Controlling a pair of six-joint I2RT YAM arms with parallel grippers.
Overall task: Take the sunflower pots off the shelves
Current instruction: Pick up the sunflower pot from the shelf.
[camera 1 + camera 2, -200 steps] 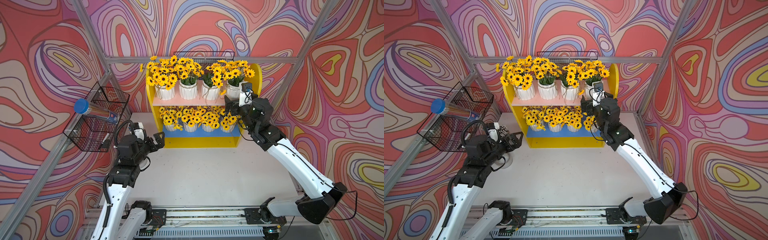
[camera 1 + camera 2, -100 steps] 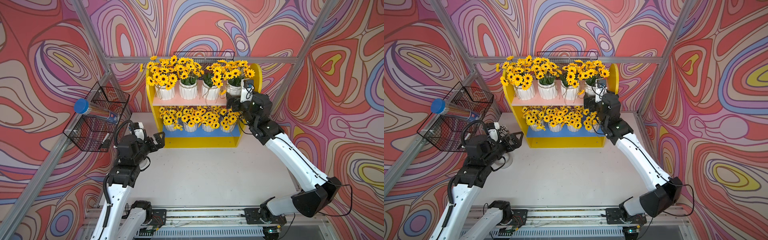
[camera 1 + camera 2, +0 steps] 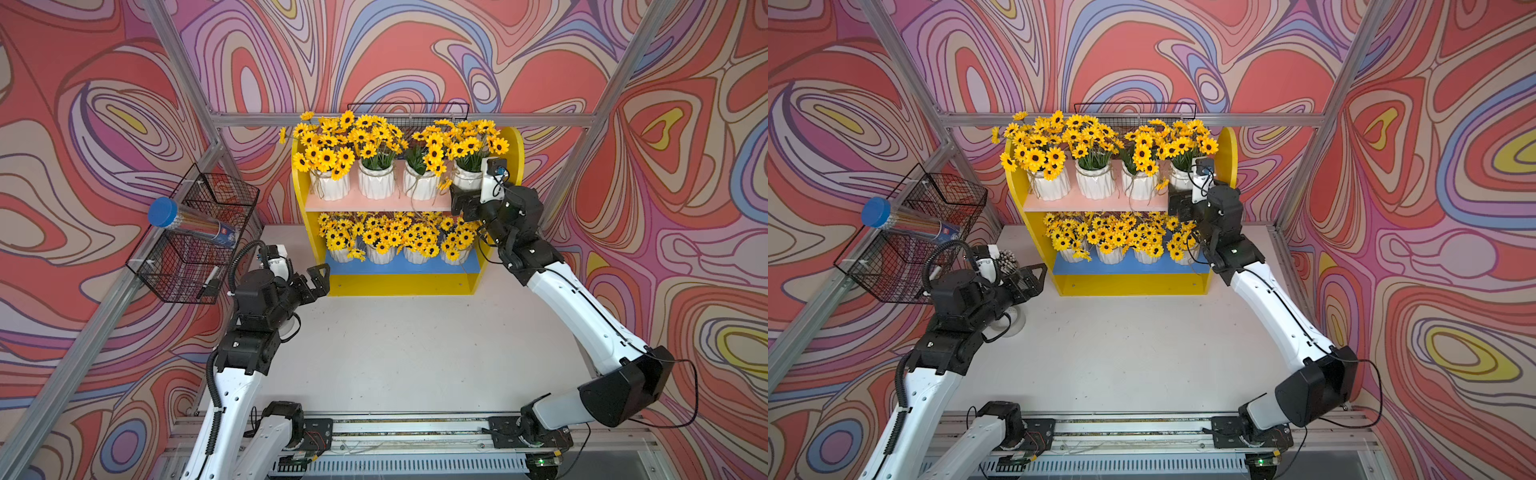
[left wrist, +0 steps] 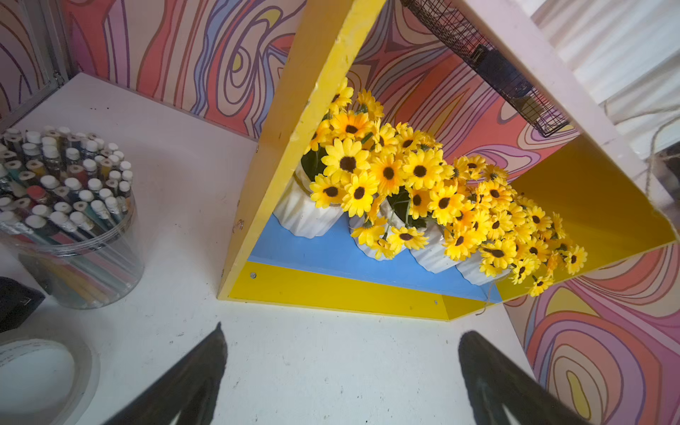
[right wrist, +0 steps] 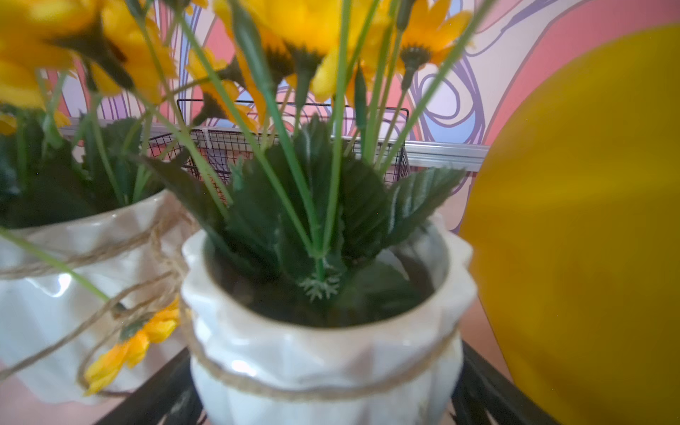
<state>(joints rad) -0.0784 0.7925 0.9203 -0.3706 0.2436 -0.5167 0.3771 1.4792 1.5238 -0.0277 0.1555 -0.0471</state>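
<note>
White table (image 3: 395,353) carries the shelves (image 3: 399,286), a yellow unit that stands at the middle of its back edge. All eight sunflower pots are on it: four in a row on the pink upper board (image 3: 374,204) and four on the blue lower board (image 3: 399,268). The right gripper (image 3: 460,203) is at the right end of the upper board, its jaws wide apart with the end pot (image 5: 323,368) between them; as far as I can judge, they are not closed on it. The left gripper (image 3: 314,279) hangs over the table near the front left corner of the shelves, jaws apart and empty. The end pot looks like glazed ceramic: stiff, smooth, probably a little slippery, and breakable if it falls, while its flowers are soft and light. I would take hold on the ribbed body at the twine (image 5: 316,390), not on the stems. A bloom (image 5: 125,349) of the neighbour pot (image 5: 55,312) hangs close and could be caught
</note>
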